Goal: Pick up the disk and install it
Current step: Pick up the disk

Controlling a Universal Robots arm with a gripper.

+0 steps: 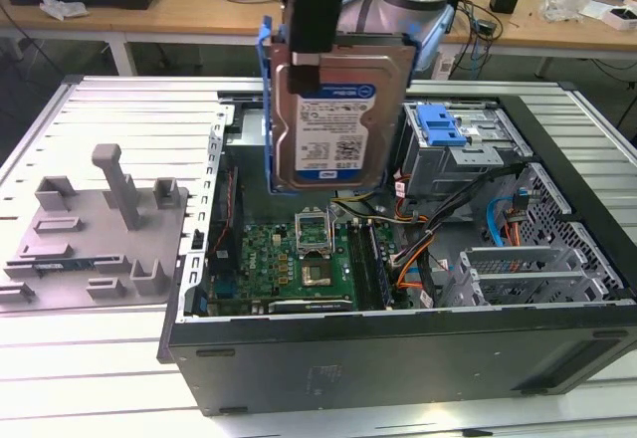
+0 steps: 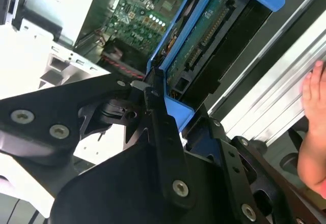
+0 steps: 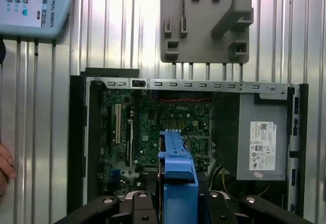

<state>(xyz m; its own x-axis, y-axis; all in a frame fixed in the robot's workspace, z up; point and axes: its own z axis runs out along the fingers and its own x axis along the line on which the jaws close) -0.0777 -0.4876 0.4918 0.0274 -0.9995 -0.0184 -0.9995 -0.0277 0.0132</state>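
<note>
Disk (image 1: 338, 109) held on edge above the open case (image 1: 398, 348), clamped in the fingers (image 1: 314, 10).

Nearest in the exterior view, the case is laid on its side on the slatted bench (image 1: 100, 378), with its black wall to the front and the green motherboard (image 1: 299, 259) exposed inside. Above the case, over the board's far part, the disk is gripped at its upper end by the gripper (image 1: 318, 48), label face outward, clear of the case. In the second wrist view the black fingers (image 2: 163, 132) are seen pressed on the disk's (image 2: 204, 46) blue frame; in the first wrist view that frame (image 3: 178, 173) is seen edge-on over the board. Beside the case, at the exterior view's left, a grey fixture plate (image 1: 90, 229) is laid on the bench. In the case's far corner a blue clip (image 1: 443, 124) is seated on the drive cage. A person's hand (image 2: 313, 127) is seen at the bench beside the case.
</note>
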